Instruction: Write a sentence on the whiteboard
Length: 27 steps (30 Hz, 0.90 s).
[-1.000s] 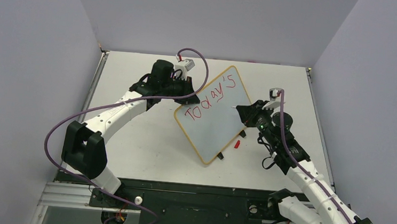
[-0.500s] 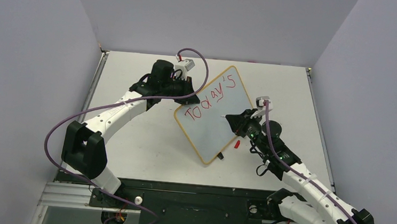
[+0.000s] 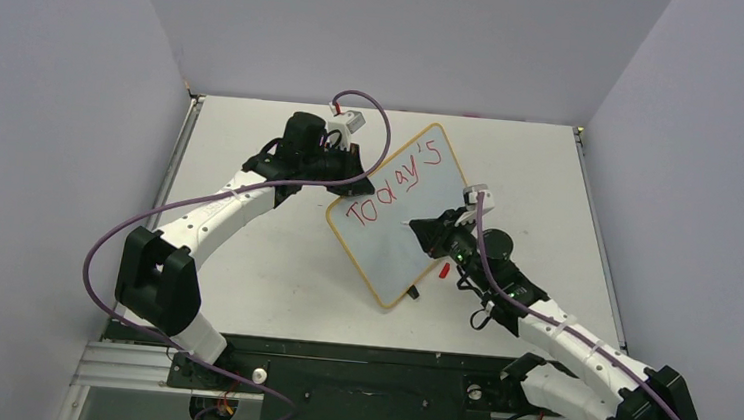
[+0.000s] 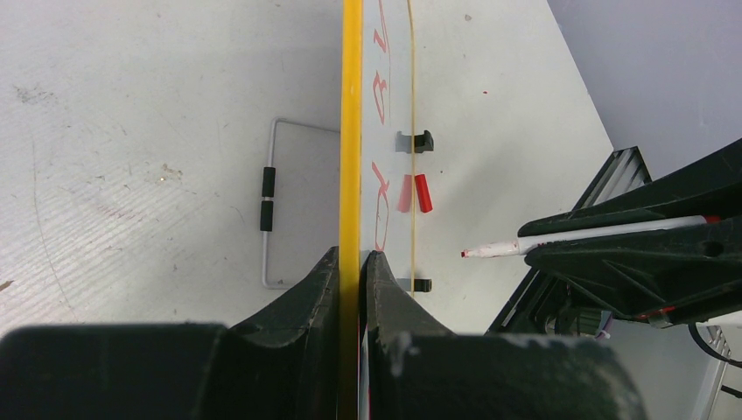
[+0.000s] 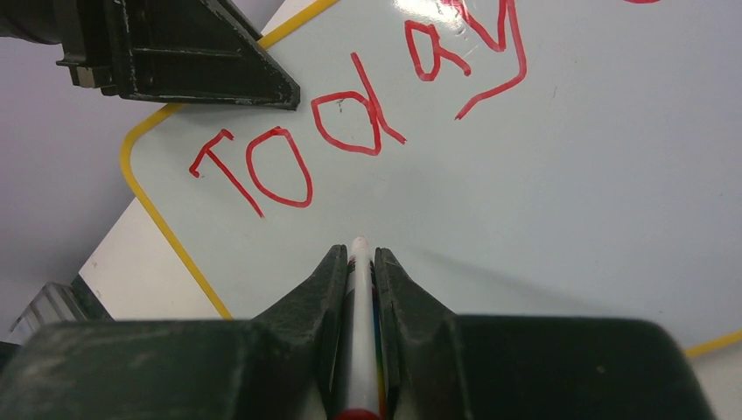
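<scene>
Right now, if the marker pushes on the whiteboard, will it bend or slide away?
Probably little bending: the whiteboard looks straight edge-on in the left wrist view, so likely stiff. It looks thin, so probably light and easy to shove. But the left tool pinches its frame, which should stop it sliding under the marker.

Bright, even light — soft shadows, small glare on the whiteboard (image 5: 569,175)

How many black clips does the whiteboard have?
2. Left wrist view: both along the far edge of the whiteboard, one clip beyond the red cap, the other clip nearer. Top view shows only one.
</scene>
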Motion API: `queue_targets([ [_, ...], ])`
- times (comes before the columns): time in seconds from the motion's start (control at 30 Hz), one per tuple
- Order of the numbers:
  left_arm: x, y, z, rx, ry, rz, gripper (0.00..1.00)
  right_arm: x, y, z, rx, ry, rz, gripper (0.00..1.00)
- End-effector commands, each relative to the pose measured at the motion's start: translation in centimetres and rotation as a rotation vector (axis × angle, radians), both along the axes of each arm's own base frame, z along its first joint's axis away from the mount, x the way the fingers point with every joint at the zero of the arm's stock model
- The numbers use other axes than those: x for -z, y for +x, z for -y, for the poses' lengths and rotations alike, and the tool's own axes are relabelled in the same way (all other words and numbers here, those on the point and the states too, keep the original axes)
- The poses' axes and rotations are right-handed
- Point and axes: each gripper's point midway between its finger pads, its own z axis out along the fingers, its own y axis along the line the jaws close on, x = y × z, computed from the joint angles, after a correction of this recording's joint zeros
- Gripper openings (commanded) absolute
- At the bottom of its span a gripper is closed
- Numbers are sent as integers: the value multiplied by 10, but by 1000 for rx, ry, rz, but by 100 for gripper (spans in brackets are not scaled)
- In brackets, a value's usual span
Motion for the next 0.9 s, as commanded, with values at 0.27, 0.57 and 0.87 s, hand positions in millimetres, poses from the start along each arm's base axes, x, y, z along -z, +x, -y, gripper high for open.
queue_targets([
  [0.27,-6,18,-15,-40,64,129,0,-5,-7,-25,-66,31,69,0],
  [0.57,-7,17,-14,-39,58,130,0,9,-10,-40,-77,-6,51,0],
  [0.87,-8,16,-14,-38,57,132,0,16,-10,-54,-98,-43,44,0],
])
